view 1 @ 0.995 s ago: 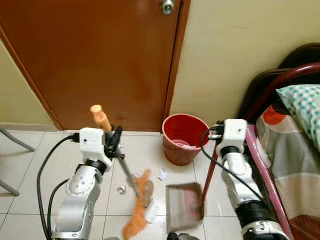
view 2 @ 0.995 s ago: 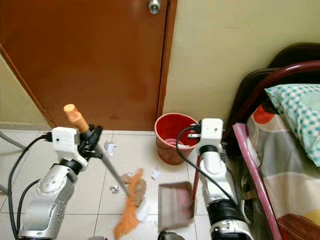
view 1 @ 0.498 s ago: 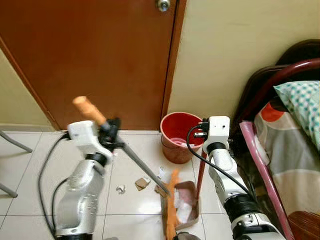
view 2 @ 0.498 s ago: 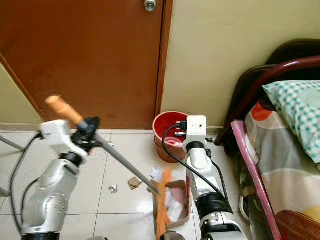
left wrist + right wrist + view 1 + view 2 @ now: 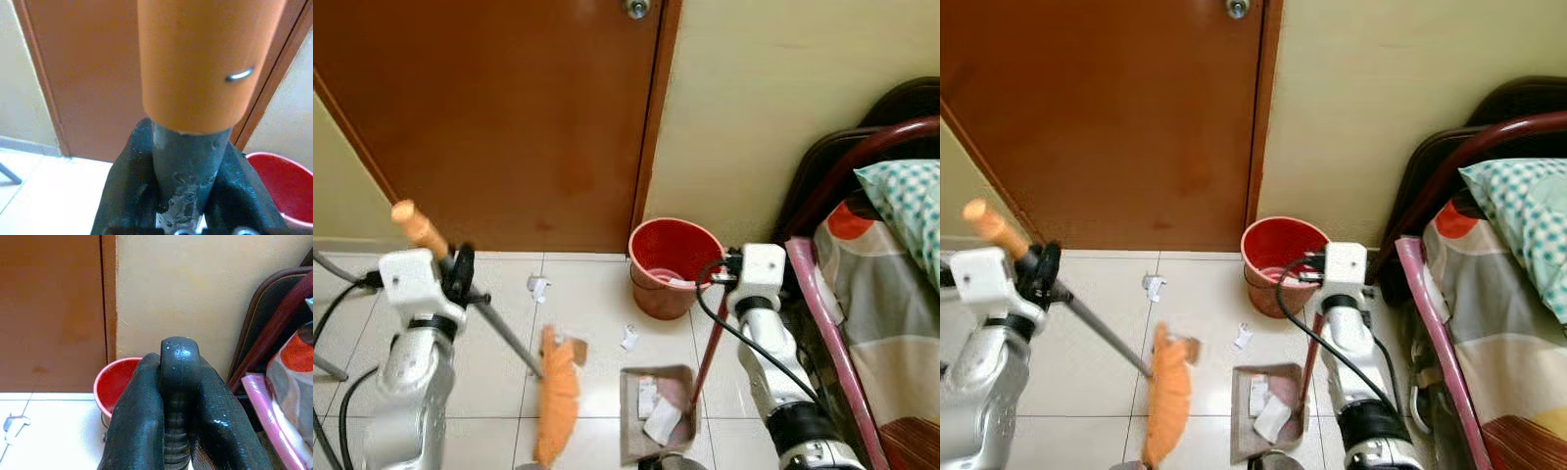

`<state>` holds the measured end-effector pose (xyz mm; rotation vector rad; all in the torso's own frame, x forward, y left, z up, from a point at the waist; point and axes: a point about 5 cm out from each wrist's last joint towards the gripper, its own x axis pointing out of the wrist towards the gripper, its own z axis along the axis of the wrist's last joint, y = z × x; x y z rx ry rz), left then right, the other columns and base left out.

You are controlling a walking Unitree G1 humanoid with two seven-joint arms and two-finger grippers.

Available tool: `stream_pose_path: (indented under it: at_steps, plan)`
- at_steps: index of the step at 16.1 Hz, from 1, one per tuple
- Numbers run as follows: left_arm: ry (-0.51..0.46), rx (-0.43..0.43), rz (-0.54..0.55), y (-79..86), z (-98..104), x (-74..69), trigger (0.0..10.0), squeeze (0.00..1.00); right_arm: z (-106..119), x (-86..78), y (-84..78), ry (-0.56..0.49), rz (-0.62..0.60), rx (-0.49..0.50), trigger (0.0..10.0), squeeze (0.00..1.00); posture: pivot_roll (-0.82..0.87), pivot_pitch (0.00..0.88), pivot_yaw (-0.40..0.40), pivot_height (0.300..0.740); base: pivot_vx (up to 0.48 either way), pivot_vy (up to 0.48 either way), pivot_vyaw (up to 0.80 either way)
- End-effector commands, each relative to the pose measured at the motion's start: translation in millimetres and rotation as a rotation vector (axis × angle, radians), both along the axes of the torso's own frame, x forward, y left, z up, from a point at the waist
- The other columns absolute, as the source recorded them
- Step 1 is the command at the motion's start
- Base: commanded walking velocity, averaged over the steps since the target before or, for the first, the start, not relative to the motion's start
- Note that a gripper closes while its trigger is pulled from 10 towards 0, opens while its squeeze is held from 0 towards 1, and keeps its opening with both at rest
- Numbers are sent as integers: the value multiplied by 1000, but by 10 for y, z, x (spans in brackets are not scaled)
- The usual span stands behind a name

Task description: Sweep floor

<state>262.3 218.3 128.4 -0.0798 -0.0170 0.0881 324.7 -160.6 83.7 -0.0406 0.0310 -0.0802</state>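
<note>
Since half a second earlier, the broom (image 5: pixel 556 394) had swung back out to the robot's left: its orange head had been at the dustpan (image 5: pixel 658 411) mouth, and now sat on the tile well left of it, tilted, with a brown scrap just beside its top. White paper pieces lay inside the pan.

Left gripper (image 5: pixel 168 196) was clamped on the grey shaft just under the orange grip, fingers (image 5: pixel 128 186) pressed against both sides. Right gripper (image 5: pixel 173 396) was pinched tight round the black top of the pan's handle (image 5: pixel 708 350), holding the pan flat on the floor in front of the red bucket (image 5: pixel 674 264).

Step in hand looked like the back-swing between strokes, partway through. Still loose on the floor: a white scrap (image 5: pixel 538 287) near the door and another scrap (image 5: pixel 628 338) between broom and bucket.

Next move likely called for setting the head down beyond the scraps and dragging them toward the pan mouth, with the pan kept still and its lip on the tile.
</note>
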Motion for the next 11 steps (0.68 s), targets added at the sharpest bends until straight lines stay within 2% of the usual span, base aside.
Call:
stream_pose_path:
  at_steps: [1, 2, 4, 5, 6, 7, 8, 10, 11]
  plan:
    - [40, 11, -48, -88, -102, -9, 10000, 0, 85, 10, -24, -45, 31, 7, 10000, 0, 125, 104, -12, 740, 0, 0, 0]
    - [56, 52, -92, -147, -167, -18, 10000, 0, 212, 37, 29, -110, 111, -55, 10000, 0, 123, 103, -11, 740, 0, 0, 0]
    - [73, 69, -112, -191, -231, -16, 10000, 0, 339, 54, 95, -167, 206, -180, 10000, 0, 106, 92, -13, 740, 0, 0, 0]
    - [80, 63, -120, -231, -258, 0, 10000, 0, 391, 55, 183, -185, 295, -258, 10000, 0, 98, 89, -12, 740, 0, 0, 0]
    - [83, 66, -129, -281, -271, 21, 10000, 0, 431, 41, 231, -220, 329, -308, 10000, 0, 94, 85, -15, 740, 0, 0, 0]
    - [77, 68, -138, -313, -273, 32, 10000, 0, 421, 32, 238, -214, 328, -300, 10000, 0, 94, 85, -15, 740, 0, 0, 0]
    - [69, 70, -149, -353, -268, 41, 10000, 0, 395, 25, 227, -193, 296, -206, 10000, 0, 95, 81, -18, 740, 0, 0, 0]
    - [62, 74, -152, -369, -280, 42, 10000, 0, 373, 20, 189, -162, 249, -78, 10000, 0, 96, 81, -20, 740, 0, 0, 0]
    - [62, 75, -149, -365, -290, 39, 10000, 0, 372, 16, 183, -159, 249, -79, 10000, 0, 95, 83, -19, 740, 0, 0, 0]
